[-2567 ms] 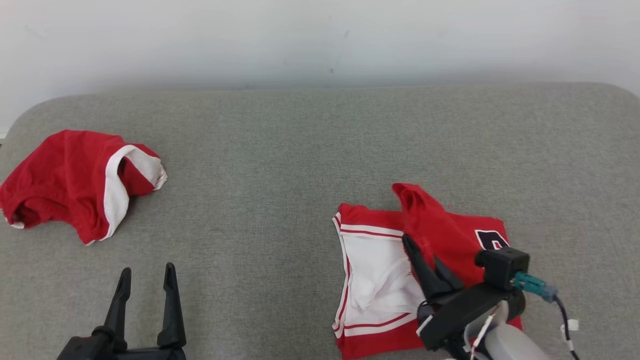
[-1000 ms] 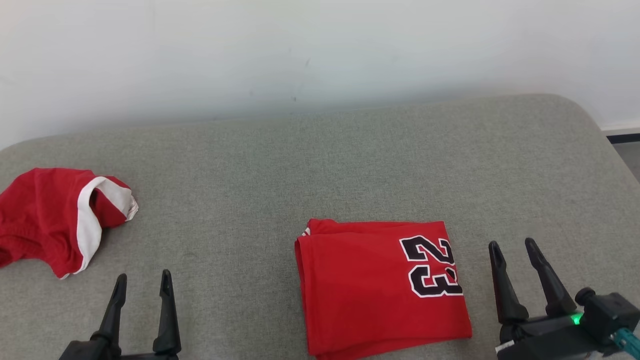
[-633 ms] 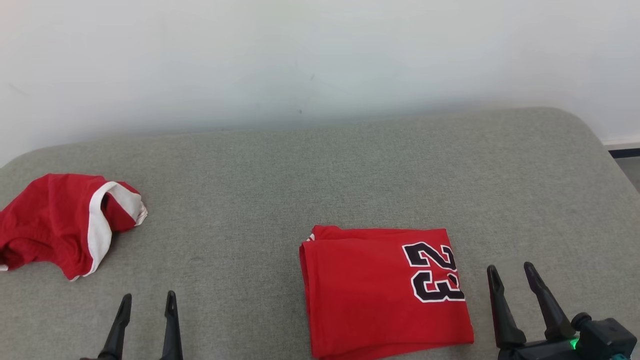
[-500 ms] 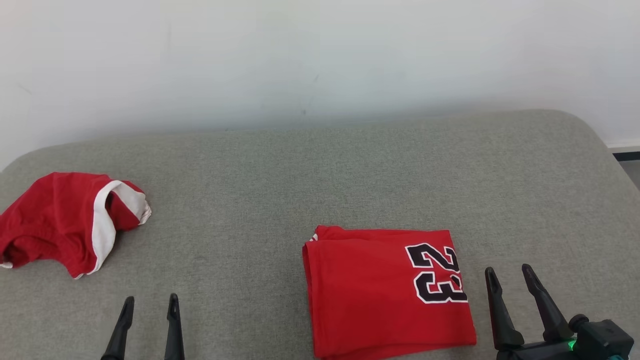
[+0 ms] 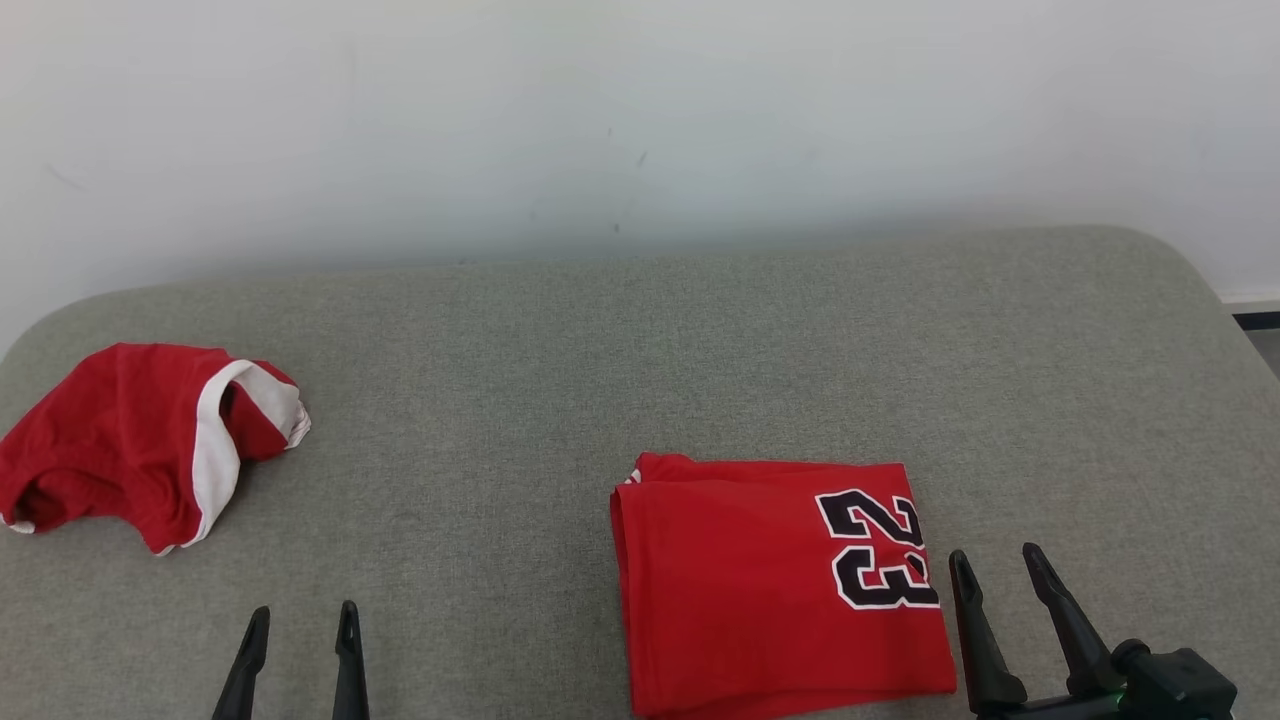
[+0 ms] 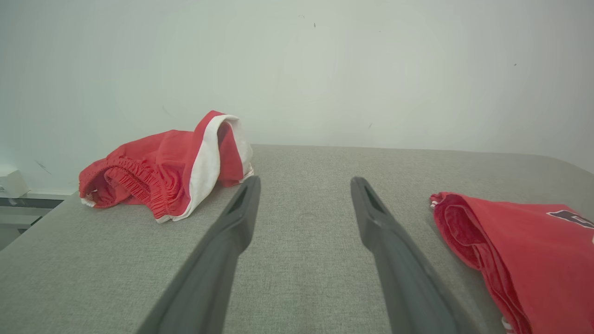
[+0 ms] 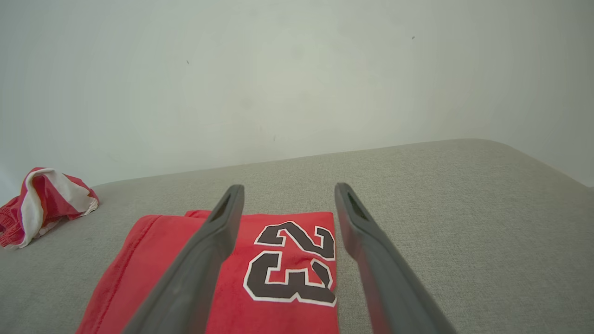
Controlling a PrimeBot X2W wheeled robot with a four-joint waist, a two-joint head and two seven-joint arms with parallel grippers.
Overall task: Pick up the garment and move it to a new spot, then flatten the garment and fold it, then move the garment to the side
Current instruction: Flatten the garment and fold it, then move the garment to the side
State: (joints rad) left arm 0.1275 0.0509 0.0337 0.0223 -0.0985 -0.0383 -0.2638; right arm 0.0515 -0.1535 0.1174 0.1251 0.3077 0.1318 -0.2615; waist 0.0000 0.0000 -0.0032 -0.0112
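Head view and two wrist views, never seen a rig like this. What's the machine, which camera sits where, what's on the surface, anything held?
It is a wheeled robot with two arms, each ending in a two-fingered tool. The head view comes from a camera on its head, looking down; the other two come from wrist cameras looking along each tool's fingers. On the grey padded surface lie a folded red jersey numbered 23, beside the right tool, and a crumpled red-and-white garment at the far left, beyond the left tool. Both tools are open and hold nothing.
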